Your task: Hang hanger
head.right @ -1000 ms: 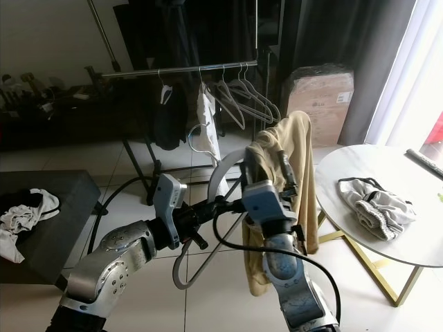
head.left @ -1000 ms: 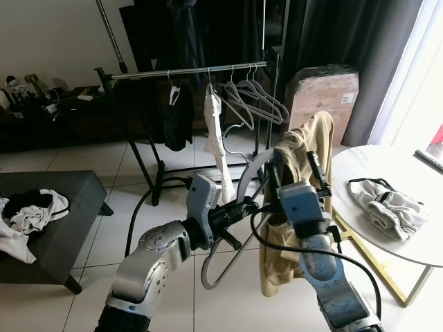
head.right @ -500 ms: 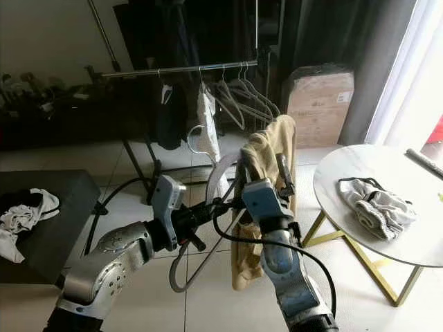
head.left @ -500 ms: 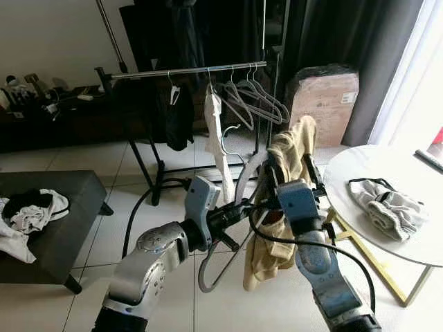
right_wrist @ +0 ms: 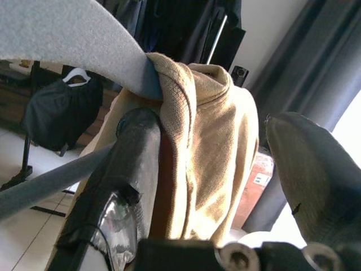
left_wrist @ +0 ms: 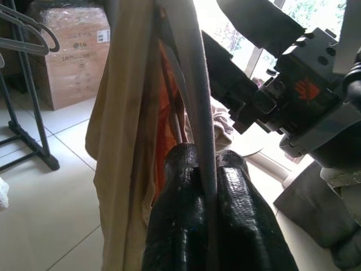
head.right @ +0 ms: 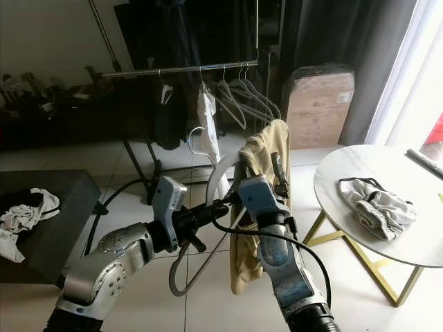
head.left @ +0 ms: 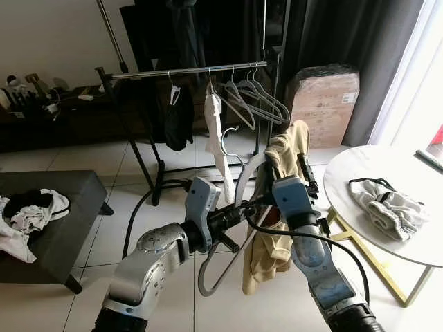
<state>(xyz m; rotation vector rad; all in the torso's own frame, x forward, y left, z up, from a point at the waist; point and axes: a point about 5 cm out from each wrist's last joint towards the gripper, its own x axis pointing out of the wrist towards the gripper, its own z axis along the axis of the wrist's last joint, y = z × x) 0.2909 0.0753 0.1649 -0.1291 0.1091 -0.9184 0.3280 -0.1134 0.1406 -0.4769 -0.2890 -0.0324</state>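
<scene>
A grey hanger (head.left: 243, 181) is held out in front of me, with my left gripper (head.left: 242, 214) shut on its bar (left_wrist: 194, 84). Its hook (head.left: 225, 135) points up toward the rack. A tan garment (head.left: 266, 256) is draped over the hanger's right shoulder (right_wrist: 73, 34) and hangs down. My right gripper (head.left: 287, 166) reaches up around the top of the garment (right_wrist: 214, 141). It is open: one finger (right_wrist: 127, 169) touches the cloth, while the other finger (right_wrist: 307, 175) stands apart from it.
A clothes rack rail (head.left: 187, 69) stands ahead with a black garment (head.left: 178, 117), a white one (head.left: 218, 138) and several bare hangers (head.left: 256, 97). A round white table (head.left: 346, 166) with grey clothes (head.left: 387, 207) is at right, a cardboard box (head.left: 322, 104) behind, a dark bench (head.left: 62, 214) at left.
My right arm has shifted left, carrying the top of the tan garment closer in over the hanger. The left gripper has kept its hold.
</scene>
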